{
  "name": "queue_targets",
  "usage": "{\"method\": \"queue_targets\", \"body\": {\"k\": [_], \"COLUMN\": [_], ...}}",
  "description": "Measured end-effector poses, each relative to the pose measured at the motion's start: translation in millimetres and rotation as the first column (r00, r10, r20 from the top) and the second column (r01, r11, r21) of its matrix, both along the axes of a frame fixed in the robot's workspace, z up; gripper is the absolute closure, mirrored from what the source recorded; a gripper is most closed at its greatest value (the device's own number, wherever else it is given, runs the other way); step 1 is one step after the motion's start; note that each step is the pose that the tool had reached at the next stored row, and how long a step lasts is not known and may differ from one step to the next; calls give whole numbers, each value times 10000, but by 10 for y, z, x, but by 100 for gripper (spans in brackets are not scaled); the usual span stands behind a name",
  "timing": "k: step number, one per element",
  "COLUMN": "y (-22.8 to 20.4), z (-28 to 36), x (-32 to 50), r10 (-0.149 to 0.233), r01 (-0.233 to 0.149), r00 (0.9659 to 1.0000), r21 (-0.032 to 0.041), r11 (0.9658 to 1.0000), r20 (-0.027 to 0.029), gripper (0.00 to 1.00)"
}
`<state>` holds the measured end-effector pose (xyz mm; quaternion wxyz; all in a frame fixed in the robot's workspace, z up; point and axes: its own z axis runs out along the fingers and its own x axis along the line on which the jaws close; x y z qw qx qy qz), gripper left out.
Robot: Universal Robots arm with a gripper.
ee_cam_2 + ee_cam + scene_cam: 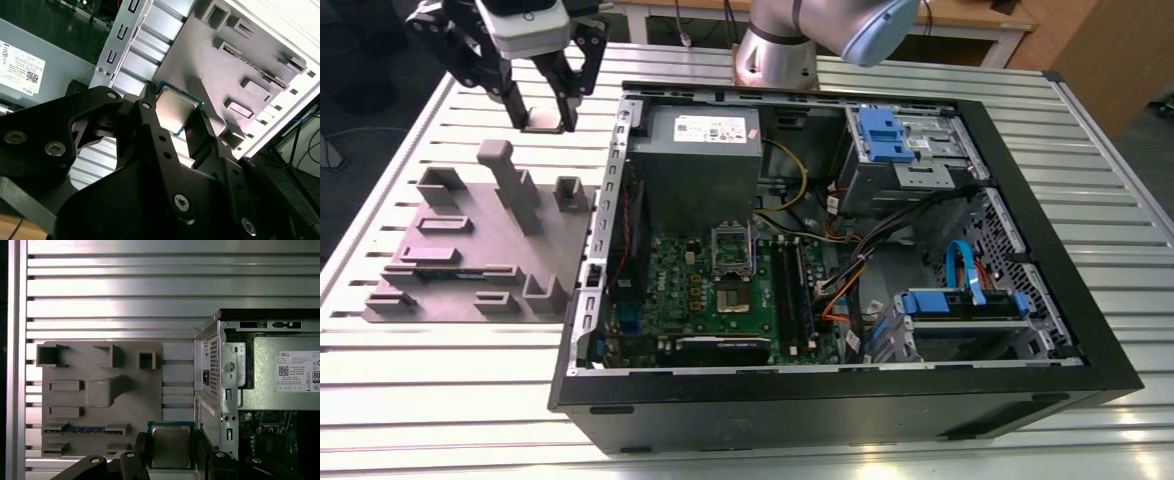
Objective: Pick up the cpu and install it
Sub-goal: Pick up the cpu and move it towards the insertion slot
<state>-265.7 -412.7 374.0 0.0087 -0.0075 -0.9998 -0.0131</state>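
Slatted table, gripper, fingers pinching cpu, by grey jig, nr PC case

Robotics lab: slatted aluminium table, opened computer

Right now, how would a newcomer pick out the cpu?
At the exterior view's left of the open computer case, the hand hangs by the grey holder plate. It grips the cpu: a small flat silvery square, unlike the plate's grey blocks.
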Motion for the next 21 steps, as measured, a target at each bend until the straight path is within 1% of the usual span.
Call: {"method": "queue_targets", "body": {"k": [21], "y": [0], "z": [0], "x": [138], "r10": [0], "r01": [0], "r00": [10000], "r21": [0], "r11": [10000], "r20": [0], "gripper": [53]}}
